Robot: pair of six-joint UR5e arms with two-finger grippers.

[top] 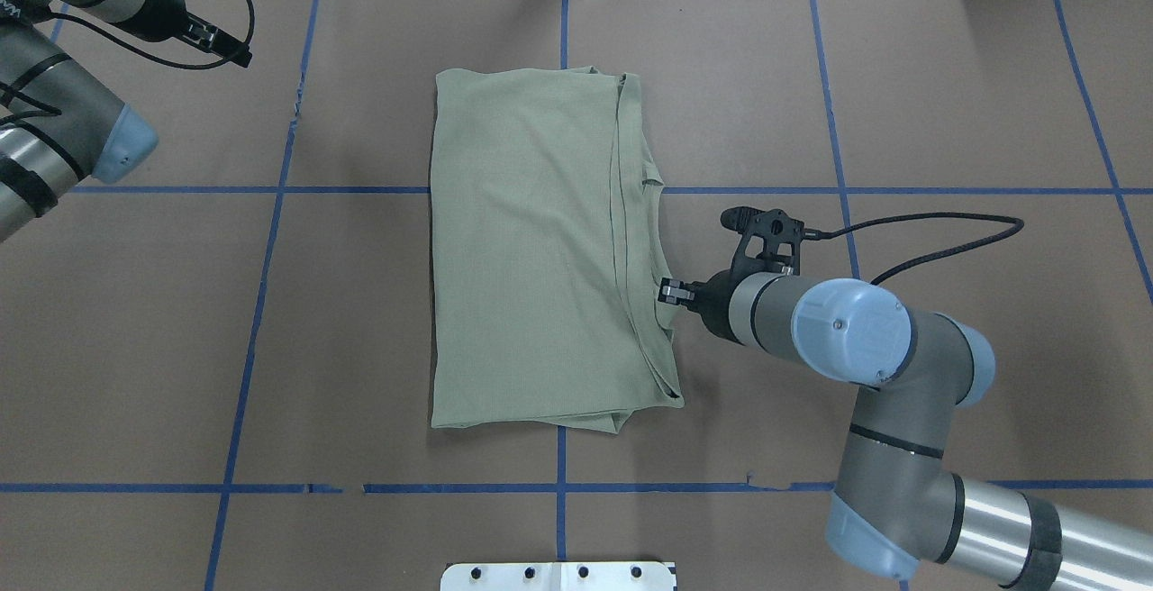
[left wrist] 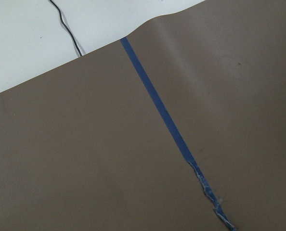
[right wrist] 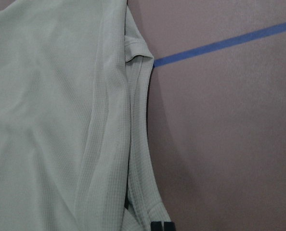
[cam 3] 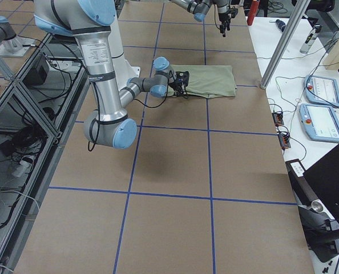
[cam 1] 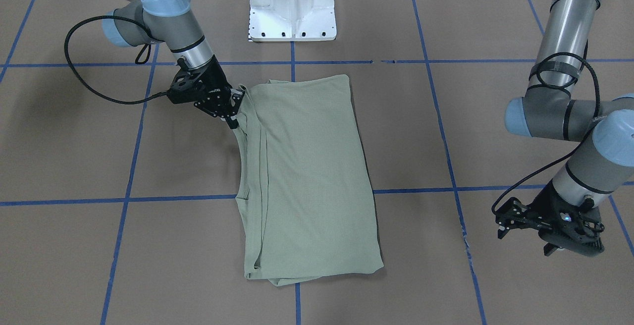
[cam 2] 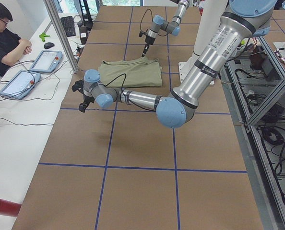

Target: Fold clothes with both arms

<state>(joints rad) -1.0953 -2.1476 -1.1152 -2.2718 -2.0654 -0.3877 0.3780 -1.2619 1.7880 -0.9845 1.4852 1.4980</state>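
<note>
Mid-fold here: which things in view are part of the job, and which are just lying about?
Job: shirt; right hand, pinching its edge; left hand, clear of it.
Lying about: white pedestal; control tablets on the side table; blue tape grid.

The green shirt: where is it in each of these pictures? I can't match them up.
Front-facing: green shirt, centre.
Overhead: centre.
Exterior left: upper middle.
Exterior right: upper middle.
Left wrist: not in it.
Right wrist: fills the left half.
Landmark: white pedestal base, a little beyond the shirt's robot-side end.
</note>
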